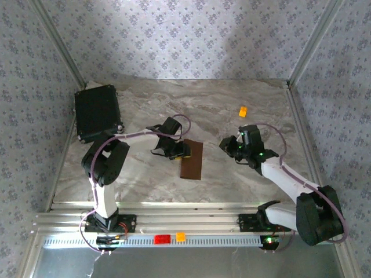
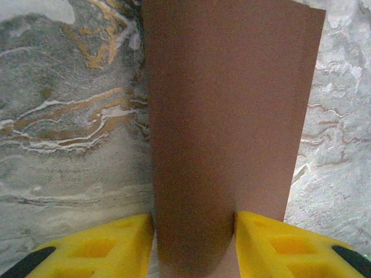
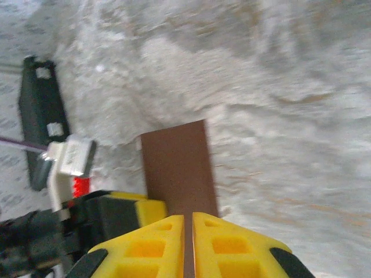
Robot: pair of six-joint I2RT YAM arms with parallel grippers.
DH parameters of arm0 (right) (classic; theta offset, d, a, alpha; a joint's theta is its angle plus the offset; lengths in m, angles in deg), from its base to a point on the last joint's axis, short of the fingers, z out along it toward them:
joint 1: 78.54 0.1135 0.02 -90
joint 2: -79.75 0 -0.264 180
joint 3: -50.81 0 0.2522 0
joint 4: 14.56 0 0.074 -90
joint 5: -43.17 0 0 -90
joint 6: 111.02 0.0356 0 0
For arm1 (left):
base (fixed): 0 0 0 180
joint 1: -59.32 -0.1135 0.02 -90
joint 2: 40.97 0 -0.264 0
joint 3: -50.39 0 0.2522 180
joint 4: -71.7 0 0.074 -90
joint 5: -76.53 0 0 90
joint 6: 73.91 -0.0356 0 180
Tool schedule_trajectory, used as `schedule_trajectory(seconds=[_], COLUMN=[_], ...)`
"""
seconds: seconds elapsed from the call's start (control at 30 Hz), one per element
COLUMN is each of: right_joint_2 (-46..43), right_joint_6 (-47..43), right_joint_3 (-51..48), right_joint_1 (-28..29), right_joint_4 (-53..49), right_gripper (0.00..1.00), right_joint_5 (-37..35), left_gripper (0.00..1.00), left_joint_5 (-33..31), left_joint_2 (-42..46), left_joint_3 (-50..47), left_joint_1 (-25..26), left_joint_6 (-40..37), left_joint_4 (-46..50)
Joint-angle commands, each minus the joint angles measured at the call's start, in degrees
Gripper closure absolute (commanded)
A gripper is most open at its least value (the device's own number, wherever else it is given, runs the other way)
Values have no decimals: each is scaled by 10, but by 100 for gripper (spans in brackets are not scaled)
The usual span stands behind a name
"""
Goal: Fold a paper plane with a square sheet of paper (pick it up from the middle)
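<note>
Gripping: paper (image 2: pixel 226 116) lies unheld beneath left gripper (image 2: pixel 194 243) fingers | right gripper (image 1: pixel 225 142) nearly closed, empty | handling: thin, floppy, best held mid-fold

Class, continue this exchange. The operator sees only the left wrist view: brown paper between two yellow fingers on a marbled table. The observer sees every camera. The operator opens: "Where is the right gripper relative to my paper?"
Observer: The right gripper hangs to the right of the sheet of paper, apart from it.
Operator: Is anything else on the table?
Observer: A black case lies in the far left corner.
Operator: Anything near the right arm?
Observer: A small orange block sits on the table beyond that gripper, further back.
</note>
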Motion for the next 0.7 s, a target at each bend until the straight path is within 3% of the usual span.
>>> schedule_trajectory(seconds=[0.0, 0.67], right_joint_2=[-7, -31], right_joint_6=[-37, -18], right_joint_3=[-16, -52], right_joint_1=[-20, -24], right_joint_4=[-65, -56], right_gripper=[85, 84], right_joint_5=[10, 16], left_gripper=[57, 51], left_joint_5=[-33, -108], left_joint_2=[-30, -82], left_joint_3=[18, 77], left_joint_1=[3, 30], left_joint_6=[-28, -48], left_joint_4=[53, 135])
